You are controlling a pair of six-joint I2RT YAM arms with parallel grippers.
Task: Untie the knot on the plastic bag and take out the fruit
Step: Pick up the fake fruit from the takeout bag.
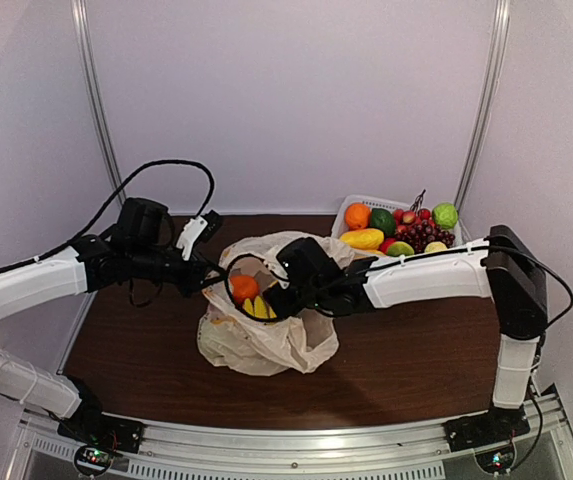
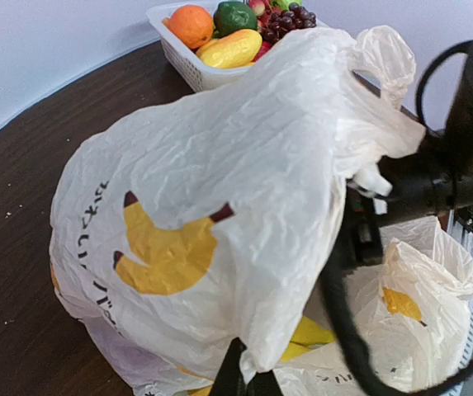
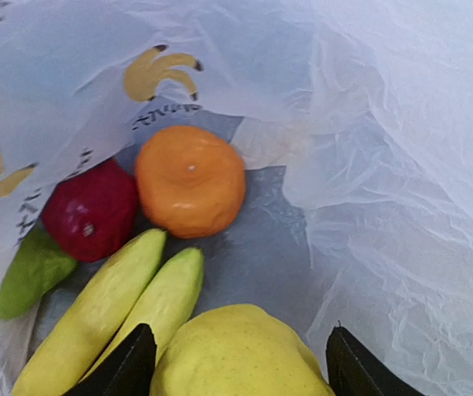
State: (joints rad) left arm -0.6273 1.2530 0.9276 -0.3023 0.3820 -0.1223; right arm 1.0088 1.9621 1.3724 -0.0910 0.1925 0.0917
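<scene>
The right gripper (image 3: pixel 236 369) is straddling the round pale-yellow fruit (image 3: pixel 234 346) inside the crinkly cream plastic bag (image 3: pixel 385 165), mid-worktop (image 1: pixel 416 370). Whether its jaws are pinching yet, I cannot tell. It should be squeezing squarely across the fruit's middle, clear of the film. The left gripper (image 2: pixel 246 381) is clamping the bag's rim.

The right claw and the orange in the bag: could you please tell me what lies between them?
In the right wrist view, a round yellow fruit lies between the right claw and the orange.
</scene>
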